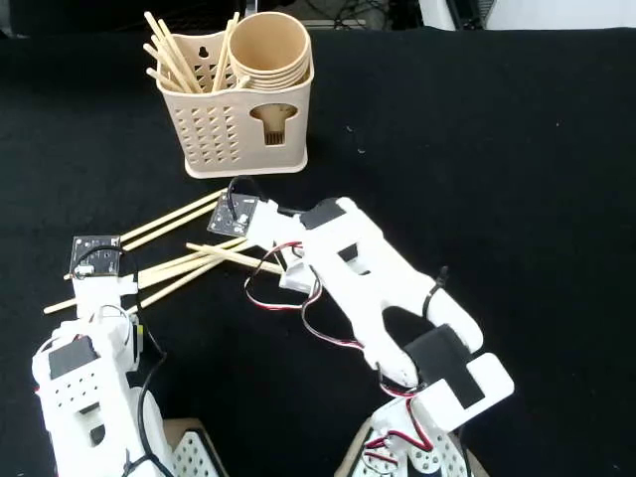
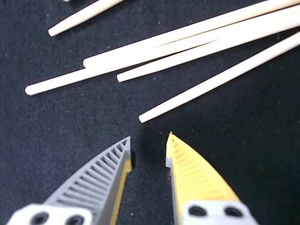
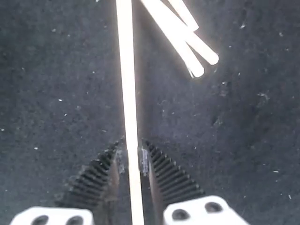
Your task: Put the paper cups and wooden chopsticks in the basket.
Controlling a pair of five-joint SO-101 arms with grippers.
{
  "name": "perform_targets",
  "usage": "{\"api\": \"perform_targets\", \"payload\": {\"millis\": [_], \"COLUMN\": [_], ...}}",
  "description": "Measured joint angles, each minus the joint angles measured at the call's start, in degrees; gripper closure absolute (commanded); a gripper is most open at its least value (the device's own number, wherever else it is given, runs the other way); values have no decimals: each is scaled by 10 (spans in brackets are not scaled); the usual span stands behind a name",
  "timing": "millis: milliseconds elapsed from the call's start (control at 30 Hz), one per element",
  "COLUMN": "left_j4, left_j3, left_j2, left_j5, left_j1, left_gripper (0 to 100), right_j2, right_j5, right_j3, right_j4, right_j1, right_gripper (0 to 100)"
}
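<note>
On the near half of the black counter (image 1: 517,179), loose wooden chopsticks (image 1: 177,270) lie scattered.
At 9 o'clock the left claw (image 2: 149,140) hangs narrowly parted, gripping nothing, just short of the stick tips. Near centre, the right claw (image 3: 133,152) pinches one chopstick (image 3: 125,70). Far off at 11 o'clock, the basket (image 1: 224,134) holds stacked paper cups (image 1: 270,50) and upright chopsticks (image 1: 174,55).
</note>
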Motion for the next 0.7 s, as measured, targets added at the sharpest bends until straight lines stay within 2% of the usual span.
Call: {"api": "perform_targets", "payload": {"millis": [167, 567, 700], "left_j4": [0, 0, 0], "left_j3": [0, 0, 0], "left_j2": [0, 0, 0], "left_j5": [0, 0, 0], "left_j1": [0, 0, 0], "left_gripper": [866, 866, 866], "right_j2": [-20, -268, -339], "right_j5": [-4, -120, -164], "right_j3": [-21, -45, -50], "right_j4": [1, -14, -62], "right_j1": [15, 40, 11], "right_gripper": [986, 986, 986]}}
